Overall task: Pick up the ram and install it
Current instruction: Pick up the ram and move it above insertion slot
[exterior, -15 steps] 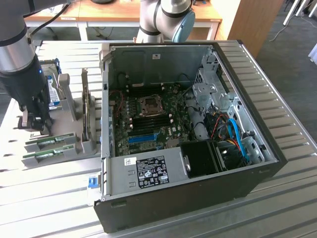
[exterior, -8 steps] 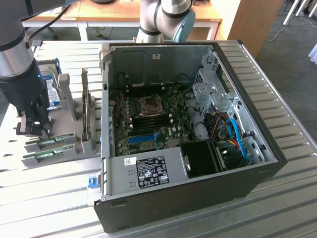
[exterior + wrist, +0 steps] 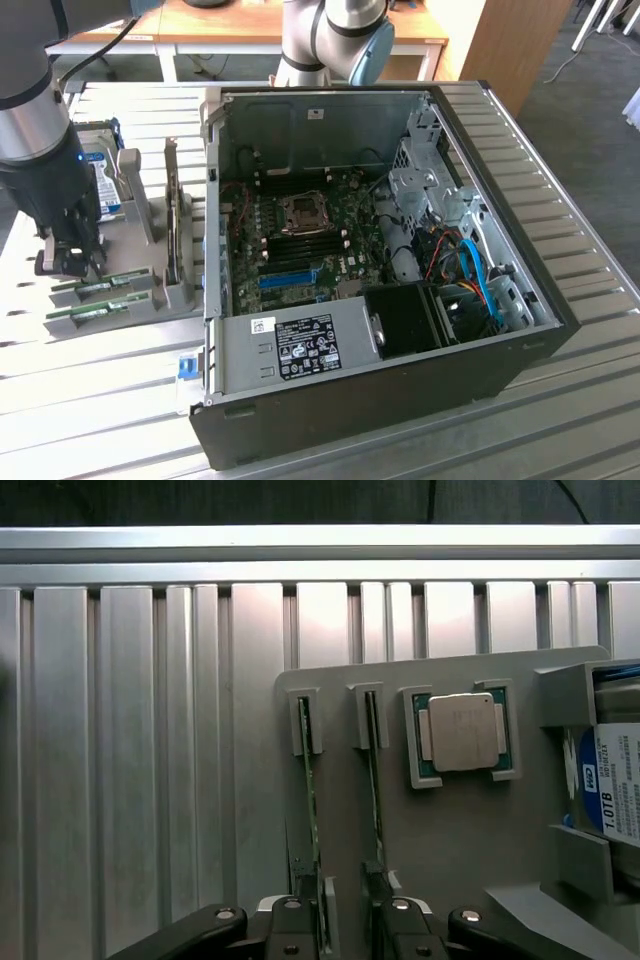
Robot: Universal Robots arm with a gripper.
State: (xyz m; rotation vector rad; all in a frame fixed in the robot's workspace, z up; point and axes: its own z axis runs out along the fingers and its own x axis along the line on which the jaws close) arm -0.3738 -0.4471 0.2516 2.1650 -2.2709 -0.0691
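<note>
Two green ram sticks stand on edge in slots of a grey holder [image 3: 135, 262] at the exterior view's left: one ram stick [image 3: 105, 288] and a second one [image 3: 95, 311] beside it. In the wrist view they run as thin edges, one ram stick [image 3: 309, 800] and the other [image 3: 372, 800]. My gripper [image 3: 70, 262] hangs just above one end of the sticks. In the wrist view the gripper [image 3: 345, 930] is open, with a dark finger [image 3: 298, 928] by one stick and the other finger by the second. It holds nothing.
An open computer case [image 3: 520, 300] lies in the middle, its motherboard with dark memory slots [image 3: 300, 240] exposed. The holder [image 3: 440, 880] also carries a square silver processor chip [image 3: 462, 730] and a blue-labelled hard drive [image 3: 615, 785]. Ribbed metal table [image 3: 130, 760] lies all around.
</note>
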